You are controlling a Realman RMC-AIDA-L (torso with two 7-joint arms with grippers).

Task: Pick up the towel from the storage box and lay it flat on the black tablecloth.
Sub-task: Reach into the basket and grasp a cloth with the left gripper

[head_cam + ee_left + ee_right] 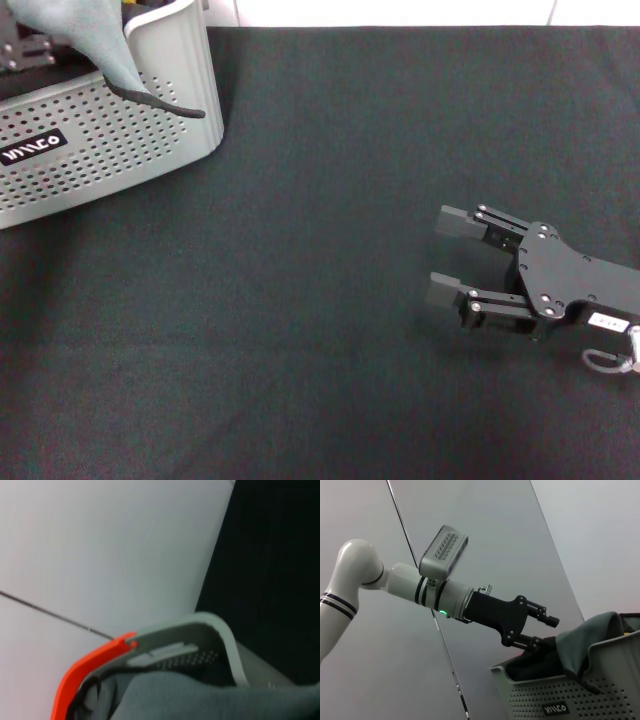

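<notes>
towel half out of the box, left gripper at its rim

the storage box sat at the far left corner of the black tablecloth, its black label facing the robot. the towel showed its grey face, bunched inside the box and rising above it, with one black-trimmed corner draped over the near rim and hanging down the perforated side. in the right wrist view the left gripper reached in over the box from the far side, its fingers just above the far rim; the lower finger met the dark bunched cloth next to the grey fold of the towel. whether those fingers were pinching the cloth or merely beside it i could not tell. the left wrist view showed the box rim, an orange edge beside it, and grey towel fabric close below.

the right gripper hung still well above the tablecloth, well apart from the box, its fingers spread wide and holding nothing.
</notes>
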